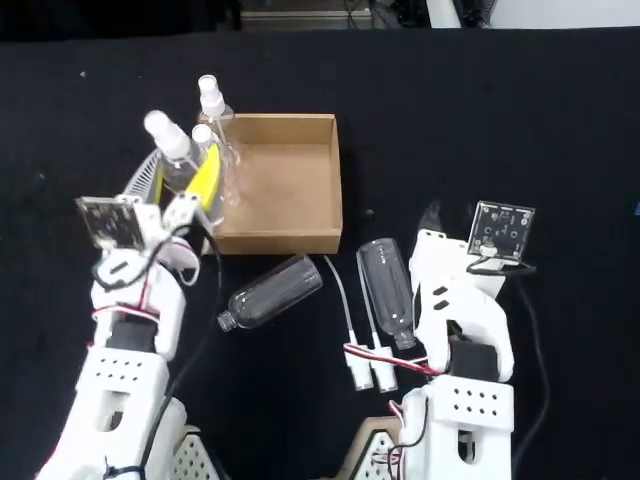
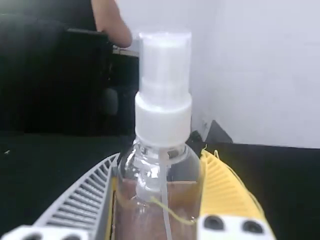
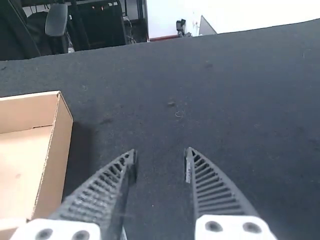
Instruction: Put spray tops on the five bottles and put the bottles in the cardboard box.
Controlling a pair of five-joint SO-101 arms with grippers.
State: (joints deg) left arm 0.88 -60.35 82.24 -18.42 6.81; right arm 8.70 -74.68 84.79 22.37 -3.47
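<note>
My left gripper (image 1: 182, 165) is shut on an upright clear bottle (image 1: 172, 155) with a white spray top, held just left of the cardboard box (image 1: 280, 241). In the left wrist view that bottle (image 2: 162, 165) stands between the grey and yellow fingers (image 2: 222, 187). Two more capped bottles (image 1: 213, 105) stand at the box's left wall. Two capless bottles lie on the table, one (image 1: 270, 292) in front of the box and one (image 1: 387, 285) to its right. Two loose spray tops (image 1: 370, 372) lie beside them. My right gripper (image 3: 161, 152) is open over bare table, right of the box (image 3: 62, 130).
The table is covered in black cloth (image 1: 520, 120). The right arm's white body (image 1: 460, 320) lies close beside the right-hand capless bottle. Chairs and dark equipment (image 3: 95, 22) stand beyond the table's far edge.
</note>
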